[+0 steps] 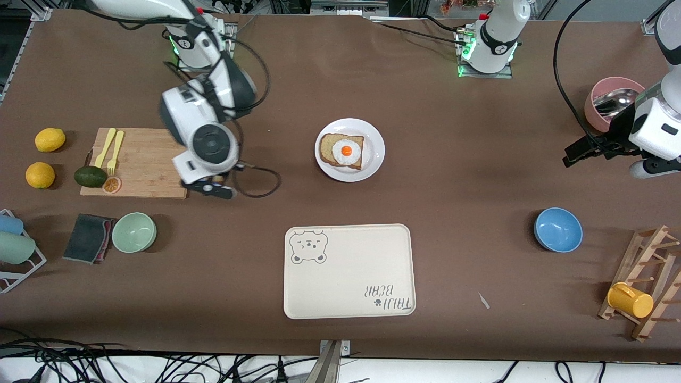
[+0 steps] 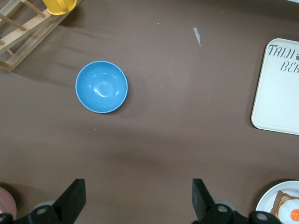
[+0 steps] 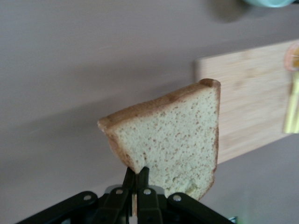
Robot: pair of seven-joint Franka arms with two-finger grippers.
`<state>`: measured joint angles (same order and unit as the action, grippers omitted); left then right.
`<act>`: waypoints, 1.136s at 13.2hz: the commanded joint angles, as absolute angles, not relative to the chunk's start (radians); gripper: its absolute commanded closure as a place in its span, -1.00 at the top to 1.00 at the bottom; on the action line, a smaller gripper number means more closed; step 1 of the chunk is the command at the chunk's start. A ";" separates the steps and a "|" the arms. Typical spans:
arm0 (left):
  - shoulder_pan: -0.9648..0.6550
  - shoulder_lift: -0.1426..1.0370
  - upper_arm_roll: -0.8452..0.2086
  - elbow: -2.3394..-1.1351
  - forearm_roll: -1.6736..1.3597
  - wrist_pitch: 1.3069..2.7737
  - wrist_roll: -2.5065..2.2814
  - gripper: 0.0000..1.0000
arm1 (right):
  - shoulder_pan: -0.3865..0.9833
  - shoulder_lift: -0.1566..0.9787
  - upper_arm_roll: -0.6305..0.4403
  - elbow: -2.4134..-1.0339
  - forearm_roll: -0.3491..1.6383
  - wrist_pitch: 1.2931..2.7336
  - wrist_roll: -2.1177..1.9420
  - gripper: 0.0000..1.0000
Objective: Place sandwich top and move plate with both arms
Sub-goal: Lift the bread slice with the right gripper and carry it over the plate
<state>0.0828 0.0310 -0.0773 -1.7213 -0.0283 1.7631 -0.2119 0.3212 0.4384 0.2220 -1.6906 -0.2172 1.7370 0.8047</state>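
Right gripper: pinched shut on the sandwich top, shown only in the right wrist view; in the front view the slice is hidden beneath the right arm's wrist, where just the black gripper shows, up in the air over the table by the edge of the wooden cutting board. Sandwich top: a squarish slice, pale tan speckled crumb, darker brown crust along two visible edges, held by one edge and hanging clear of the table, with the board's corner under it. Left gripper: fingers spread wide apart with nothing between them, over bare table at the left arm's end, near a pink bowl that holds a metal one. The left wrist view adds the blue bowl, a corner of the cream bear-print tray and the rim of the plate. Plate: round, white, glossy, at mid-table, farther from the front camera than the tray; on it lies a bread slice topped by a fried egg. Also in the front view: two lemons, an avocado, yellow forks, a green bowl, a yellow mug on a wooden rack.
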 commanded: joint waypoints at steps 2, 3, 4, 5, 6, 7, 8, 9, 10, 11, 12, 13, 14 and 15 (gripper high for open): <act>0.087 0.026 -0.083 -1.720 -0.003 1.767 -0.222 1.00 | 0.457 0.518 0.219 -1.528 -0.085 1.727 0.821 -1.00; 0.087 0.026 -0.083 -1.720 -0.003 1.767 -0.222 1.00 | 0.500 0.534 0.218 -1.511 -0.068 1.749 0.822 -1.00; 0.087 0.025 -0.083 -1.720 -0.003 1.767 -0.222 1.00 | 0.540 0.552 0.218 -1.497 -0.063 1.778 0.840 -1.00; 0.087 0.025 -0.083 -1.720 -0.003 1.767 -0.222 1.00 | 0.576 0.583 0.218 -1.471 -0.063 1.813 0.885 -1.00; 0.086 0.025 -0.083 -1.720 -0.003 1.767 -0.224 1.00 | 0.587 0.622 0.219 -1.432 -0.061 1.824 0.912 -1.00; 0.087 0.026 -0.083 -1.721 -0.002 1.767 -0.222 1.00 | 0.613 0.661 0.219 -1.390 -0.061 1.824 0.928 -1.00; 0.087 0.028 -0.083 -1.721 -0.002 1.767 -0.222 1.00 | 0.638 0.693 0.218 -1.355 -0.063 1.824 0.974 -1.00; 0.086 0.028 -0.083 -1.721 -0.002 1.767 -0.222 1.00 | 0.658 0.715 0.218 -1.329 -0.063 1.830 0.997 -1.00; 0.086 0.028 -0.083 -1.721 0.000 1.767 -0.222 1.00 | 0.684 0.730 0.218 -1.303 -0.061 1.839 1.014 -1.00; 0.086 0.028 -0.083 -1.721 0.000 1.767 -0.224 1.00 | 0.704 0.742 0.219 -1.280 -0.060 1.856 1.053 -1.00; 0.086 0.028 -0.083 -1.720 0.000 1.767 -0.222 1.00 | 0.734 0.750 0.219 -1.260 -0.049 1.880 1.118 -1.00; 0.086 0.029 -0.083 -1.721 0.000 1.767 -0.222 1.00 | 0.762 0.755 0.218 -1.259 -0.049 1.911 1.170 -1.00; 0.086 0.031 -0.083 -1.721 0.002 1.769 -0.222 1.00 | 0.776 0.758 0.218 -1.259 -0.052 1.914 1.183 -1.00; 0.086 0.031 -0.083 -1.723 0.002 1.779 -0.222 1.00 | 0.779 0.756 0.218 -1.261 -0.058 1.908 1.181 -1.00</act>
